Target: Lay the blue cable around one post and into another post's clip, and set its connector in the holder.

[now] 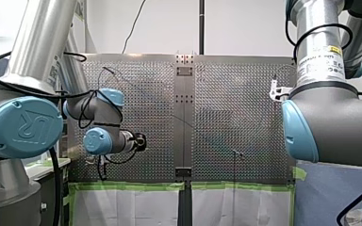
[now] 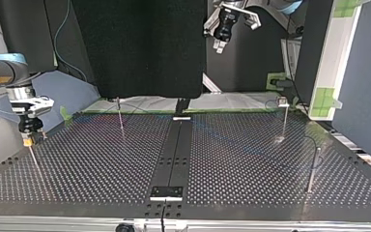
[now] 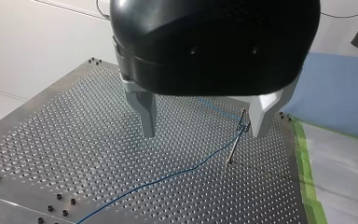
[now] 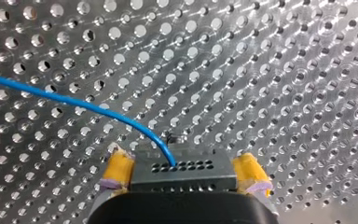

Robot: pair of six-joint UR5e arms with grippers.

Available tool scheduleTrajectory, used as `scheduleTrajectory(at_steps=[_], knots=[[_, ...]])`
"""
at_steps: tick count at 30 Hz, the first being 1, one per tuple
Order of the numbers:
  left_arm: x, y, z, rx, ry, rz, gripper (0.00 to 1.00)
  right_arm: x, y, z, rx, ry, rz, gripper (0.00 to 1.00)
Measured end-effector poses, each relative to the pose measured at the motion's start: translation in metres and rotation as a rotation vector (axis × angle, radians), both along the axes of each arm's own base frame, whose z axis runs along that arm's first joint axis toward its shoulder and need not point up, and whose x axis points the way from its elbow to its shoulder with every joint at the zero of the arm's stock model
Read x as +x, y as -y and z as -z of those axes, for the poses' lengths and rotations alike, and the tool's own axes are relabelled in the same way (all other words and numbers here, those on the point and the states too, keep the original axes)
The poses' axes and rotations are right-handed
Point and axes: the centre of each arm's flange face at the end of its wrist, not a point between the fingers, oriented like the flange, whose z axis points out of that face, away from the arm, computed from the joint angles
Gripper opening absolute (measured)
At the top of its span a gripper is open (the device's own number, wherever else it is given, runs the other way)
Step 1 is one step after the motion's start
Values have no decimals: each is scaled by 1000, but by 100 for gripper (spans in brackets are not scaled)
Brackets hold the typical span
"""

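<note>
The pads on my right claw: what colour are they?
Yellow. The pads show best in the right wrist view, on either side of the grey connector.

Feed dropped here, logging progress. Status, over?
Right gripper shut on connector. Left gripper open, post ahead of it. Blue cable runs past that post. Nothing seen in the way.

The holey metal table (image 2: 101, 164) is filling the top view's lower half. A dark strip (image 2: 174, 150) is running down its middle. A thin post (image 2: 120, 118) is standing upper left, a second post (image 2: 284, 121) upper right. A blue cable (image 3: 168, 177) is lying on the table.
</note>
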Motion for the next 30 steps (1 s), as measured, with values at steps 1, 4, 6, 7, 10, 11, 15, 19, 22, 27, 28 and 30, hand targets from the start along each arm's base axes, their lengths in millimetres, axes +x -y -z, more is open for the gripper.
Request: scheduleTrajectory(at_steps=[1,4,6,7,10,11,15,19,22,27,28,30], knots=[[0,0,0,0,0,0,100,0,0,0,-1,2,-1,100],[0,0,0,1,-1,0,100,1,0,0,-1,5,-3,100],[0,0,0,2,-1,0,100,2,0,0,0,6,-4,100],[0,0,0,2,-1,0,100,2,0,0,0,6,-4,100],[0,0,0,3,-2,0,100,2,0,0,2,7,-3,100],[0,0,0,3,-2,0,100,2,0,0,1,7,-3,100],[0,0,0,3,-1,0,100,3,0,1,2,7,-3,100],[0,0,0,3,-1,0,100,3,0,1,1,7,-3,100],[0,0,0,4,-1,0,100,3,0,1,1,8,1,100],[0,0,0,4,-1,0,100,1,1,1,-2,9,14,100],[0,0,0,4,-1,0,100,1,1,1,-2,9,16,100],[0,0,0,4,-2,1,100,0,1,1,-2,9,22,100]])
